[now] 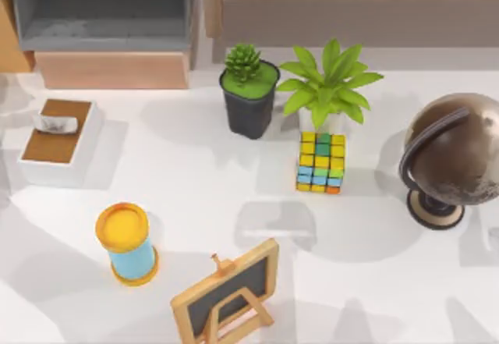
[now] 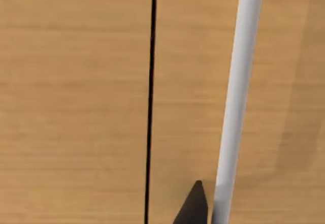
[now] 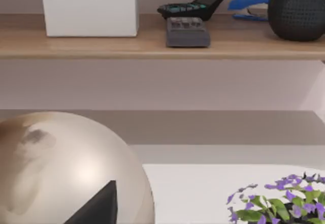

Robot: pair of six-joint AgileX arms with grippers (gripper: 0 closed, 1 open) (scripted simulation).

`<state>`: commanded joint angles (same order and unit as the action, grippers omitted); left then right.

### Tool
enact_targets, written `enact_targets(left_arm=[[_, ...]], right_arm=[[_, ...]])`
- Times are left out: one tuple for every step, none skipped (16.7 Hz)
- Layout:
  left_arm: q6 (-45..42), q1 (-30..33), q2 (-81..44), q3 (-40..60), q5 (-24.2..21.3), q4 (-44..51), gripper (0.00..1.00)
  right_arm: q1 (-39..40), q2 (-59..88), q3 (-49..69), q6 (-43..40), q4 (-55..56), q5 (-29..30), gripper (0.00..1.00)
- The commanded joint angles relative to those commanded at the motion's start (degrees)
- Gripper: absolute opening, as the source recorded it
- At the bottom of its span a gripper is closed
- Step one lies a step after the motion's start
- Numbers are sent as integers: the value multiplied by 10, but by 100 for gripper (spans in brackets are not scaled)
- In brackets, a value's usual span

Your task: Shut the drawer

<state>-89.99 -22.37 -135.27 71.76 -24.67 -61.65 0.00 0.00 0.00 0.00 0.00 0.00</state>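
Table (image 1: 195,196): white, soft shadows.
Rear unit (image 1: 351,1): wood top, taupe front.
Shelf (image 3: 152,43): light wood.
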Motion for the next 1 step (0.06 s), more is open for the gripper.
enact_targets(left_arm=[[0, 0, 0, 0, 0, 0, 100]], right_arm=[[0, 0, 0, 0, 0, 0, 100]])
